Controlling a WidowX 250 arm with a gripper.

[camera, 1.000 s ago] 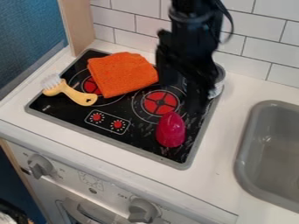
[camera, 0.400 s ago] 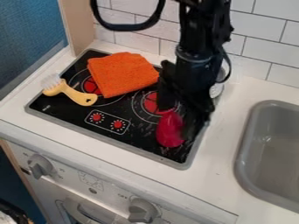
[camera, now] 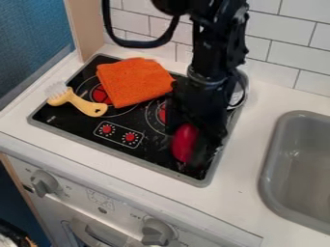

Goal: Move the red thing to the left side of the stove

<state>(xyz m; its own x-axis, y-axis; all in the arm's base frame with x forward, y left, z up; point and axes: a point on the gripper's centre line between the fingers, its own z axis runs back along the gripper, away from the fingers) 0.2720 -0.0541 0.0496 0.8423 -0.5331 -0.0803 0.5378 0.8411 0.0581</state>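
The end effector (camera: 193, 141) is hanging at the red thing (camera: 183, 144), probably for grasping (pinching or spread, I cannot tell), with carrying to the stove's (camera: 72, 127) left side likely following

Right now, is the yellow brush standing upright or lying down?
Lying down: its handle stretches lengthwise over the black stovetop, beside the orange cloth.

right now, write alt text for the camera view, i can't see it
A black robot gripper is down at a red object on the front right of a toy stove. An orange cloth and yellow brush lie farther left; a grey sink is at right.
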